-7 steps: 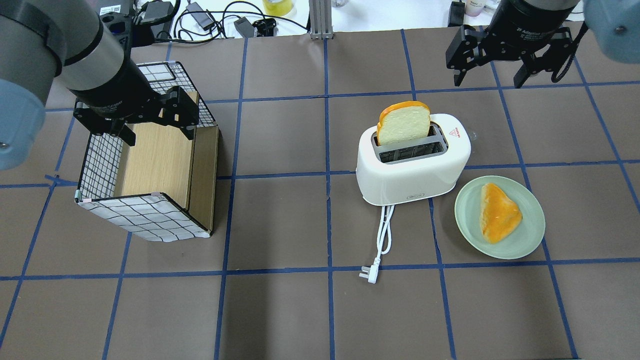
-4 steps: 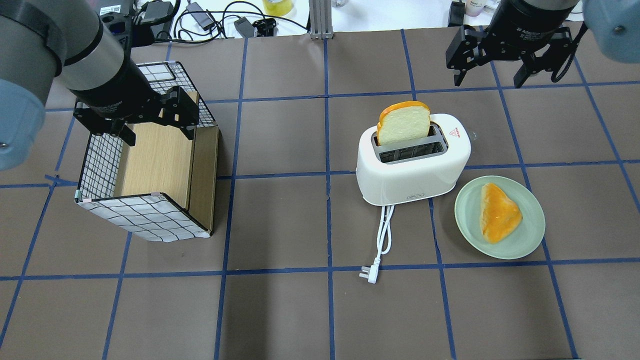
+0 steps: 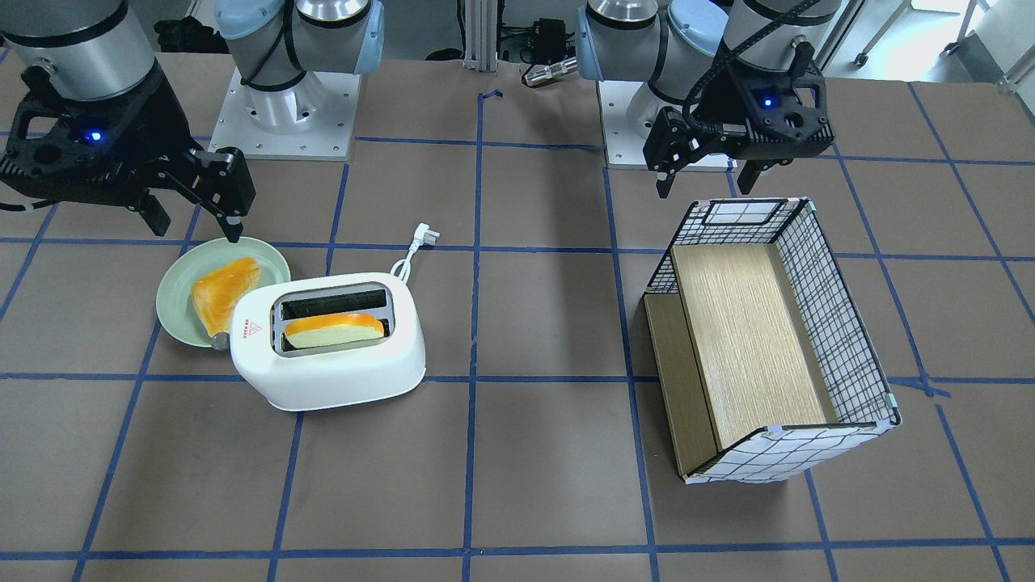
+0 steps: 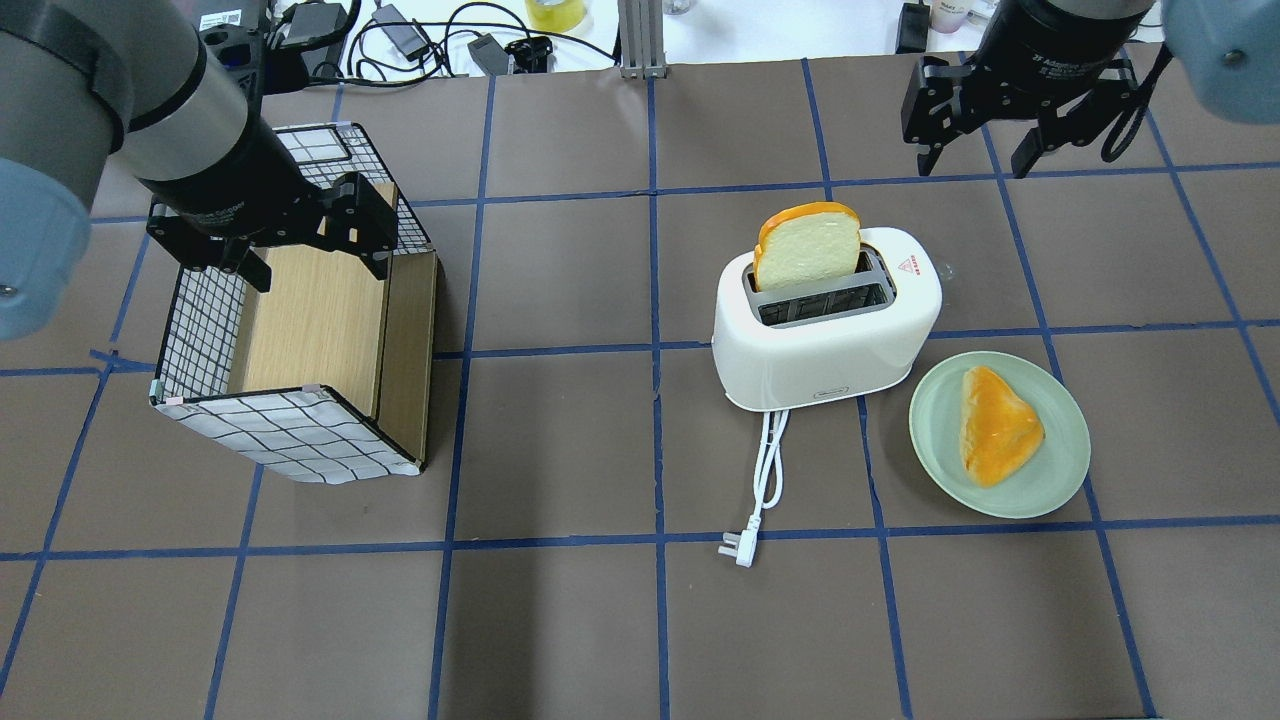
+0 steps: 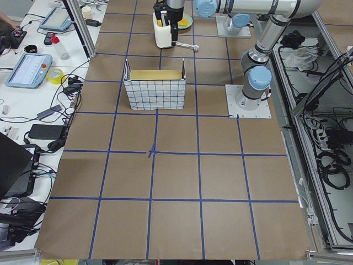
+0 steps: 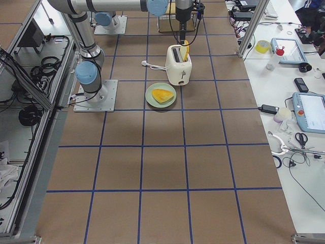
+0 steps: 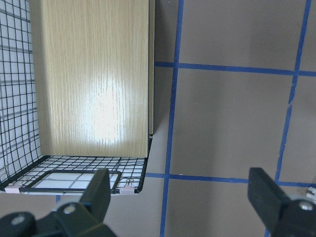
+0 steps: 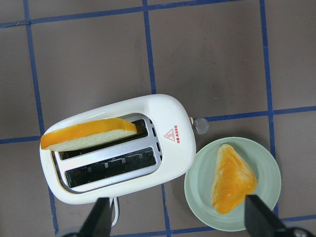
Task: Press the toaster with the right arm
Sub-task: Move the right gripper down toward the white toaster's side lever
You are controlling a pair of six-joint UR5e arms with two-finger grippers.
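Note:
The white toaster (image 4: 825,345) stands right of the table's middle and holds a slice of bread (image 4: 808,245) upright in its far slot. It also shows in the front view (image 3: 327,368) and the right wrist view (image 8: 170,163). A small clear lever knob (image 8: 201,125) sticks out of its end by the red sticker. My right gripper (image 4: 973,165) hangs open and empty above the table, beyond the toaster and to its right, not touching it. My left gripper (image 4: 320,268) is open and empty above the checkered box (image 4: 300,440).
A pale green plate (image 4: 1060,480) with a second piece of toast (image 4: 1000,425) sits close to the toaster's right end. The white cord and plug (image 4: 745,548) trail toward the robot. Cables and small items lie along the far edge.
My right gripper has closed slightly in the overhead view. The left arm, toaster and bread have not moved.

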